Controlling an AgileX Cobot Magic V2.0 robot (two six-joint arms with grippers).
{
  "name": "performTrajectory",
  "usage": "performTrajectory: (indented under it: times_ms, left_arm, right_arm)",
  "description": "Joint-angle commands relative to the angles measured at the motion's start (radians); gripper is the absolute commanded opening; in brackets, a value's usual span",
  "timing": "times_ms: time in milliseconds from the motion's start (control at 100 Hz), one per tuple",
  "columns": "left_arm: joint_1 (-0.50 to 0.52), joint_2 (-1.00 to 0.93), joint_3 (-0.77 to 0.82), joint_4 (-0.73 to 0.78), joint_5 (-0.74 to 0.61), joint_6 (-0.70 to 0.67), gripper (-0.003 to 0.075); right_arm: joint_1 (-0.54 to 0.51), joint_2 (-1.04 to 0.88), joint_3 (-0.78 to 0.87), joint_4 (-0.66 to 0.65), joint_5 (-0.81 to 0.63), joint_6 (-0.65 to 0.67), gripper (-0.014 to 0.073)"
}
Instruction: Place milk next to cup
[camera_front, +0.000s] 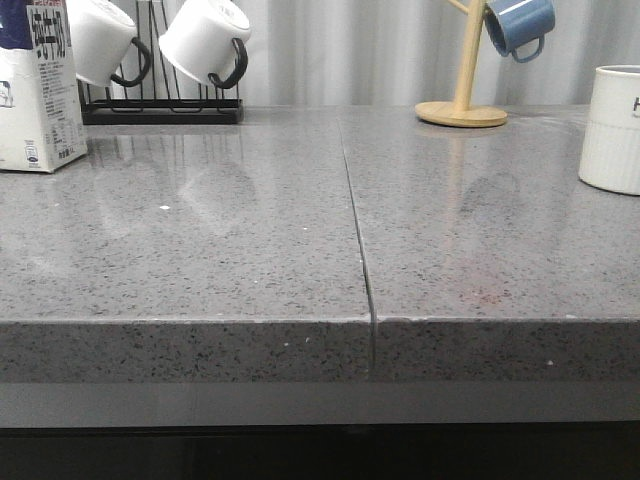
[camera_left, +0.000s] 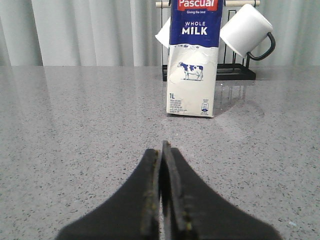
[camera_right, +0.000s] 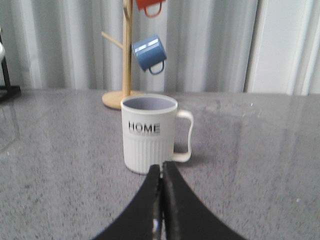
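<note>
Tall white milk carton with the dark blue top (camera_front: 38, 85) stands far left on the grey stone table (camera_front: 250, 260), smooth white "HOME" mug (camera_front: 612, 128) far right — well apart. Only the wrist views show the grippers: left gripper (camera_left: 162, 150) and right gripper (camera_right: 161, 170) both pinched closed, empty — the cow picture shows there too.

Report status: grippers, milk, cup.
Left gripper shut, empty; right gripper shut, empty. Milk upright far left, cup far right. Nothing between them.
</note>
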Motion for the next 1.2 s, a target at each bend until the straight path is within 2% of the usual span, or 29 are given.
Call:
performTrajectory:
  times_ms: [0, 120, 310, 390, 510, 560, 610, 800, 1060, 1190]
  left_arm:
    - [-0.003, -0.031, 0.044, -0.007, -0.076, 0.0, -0.002]
    - [-0.003, -0.031, 0.044, -0.007, -0.076, 0.0, -0.002]
    - [-0.003, -0.031, 0.044, -0.007, -0.076, 0.0, -0.002]
    - [-0.003, -0.031, 0.044, -0.007, -0.076, 0.0, -0.002]
    - [-0.003, -0.031, 0.044, -0.007, -0.076, 0.0, -0.002]
    - [-0.003, -0.031, 0.044, -0.007, -0.076, 0.0, -0.002]
    - [-0.003, -0.031, 0.044, -0.007, -0.076, 0.0, -0.002]
    - [-0.003, -0.031, 0.044, -0.007, -0.076, 0.0, -0.002]
    - [-0.003, -0.031, 0.044, -0.007, -0.076, 0.0, -0.002]
    - [-0.003, -0.031, 0.044, -0.007, -0.076, 0.0, -0.002]
  right_arm:
    - [-0.006, 0.052, -0.098, -0.01, -0.008, 0.0, -0.0064]
    - [-0.006, 0.118, -0.171, -0.003, 0.076, 0.0, -0.0064]
    - [-0.006, 0.232, -0.181, 0.002, 0.067, 0.0, -0.0055]
    - [-0.006, 0.278, -0.181, 0.009, 0.064, 0.0, 0.0018]
    - [-0.006, 0.35, -0.181, 0.009, 0.021, 0.0, 0.0212]
    - [-0.006, 0.381, -0.181, 0.009, -0.013, 0.0, 0.0281]
    - [-0.006, 0.413, -0.181, 0.009, -0.053, 0.0, 0.0301]
    - [-0.008, 0.569, -0.181, 0.004, -0.241, 0.0, 0.03]
    - [-0.082, 0.82, -0.181, 0.009, -0.534, 0.0, 0.03]
    - [-0.088, 0.944, -0.181, 0.009, -0.652, 0.0, 0.03]
